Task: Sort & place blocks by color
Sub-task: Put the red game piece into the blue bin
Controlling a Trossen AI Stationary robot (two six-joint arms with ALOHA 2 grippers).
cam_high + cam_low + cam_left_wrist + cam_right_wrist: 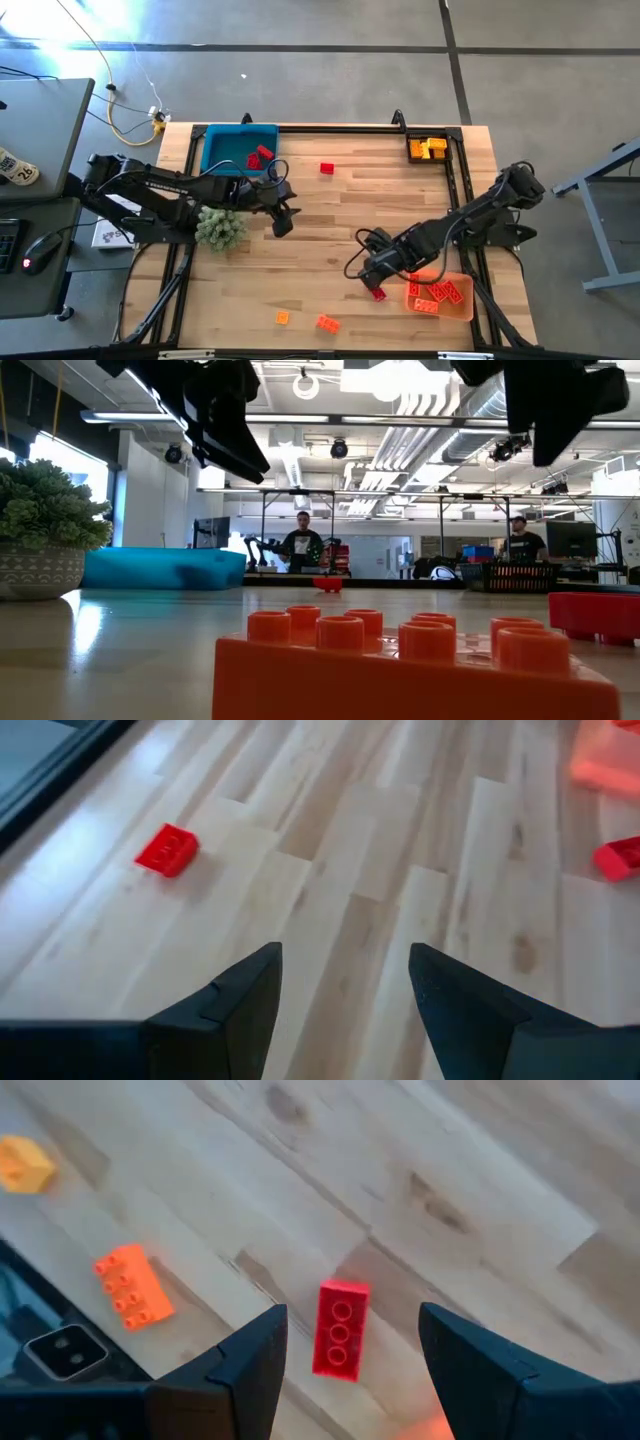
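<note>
My right gripper is open and hovers over a red block that lies flat on the table. In the right wrist view the block shows between the two fingers and apart from both. In the high view this block lies just left of the orange tray. My left gripper is open above bare wood near the table's middle. A second red block lies ahead of it. Two orange blocks sit by the near edge.
A blue tray at the far left holds red blocks. A black tray at the far right holds yellow and orange blocks. The orange tray holds orange blocks. A green plant ball sits beside the left arm. People stand in the room behind.
</note>
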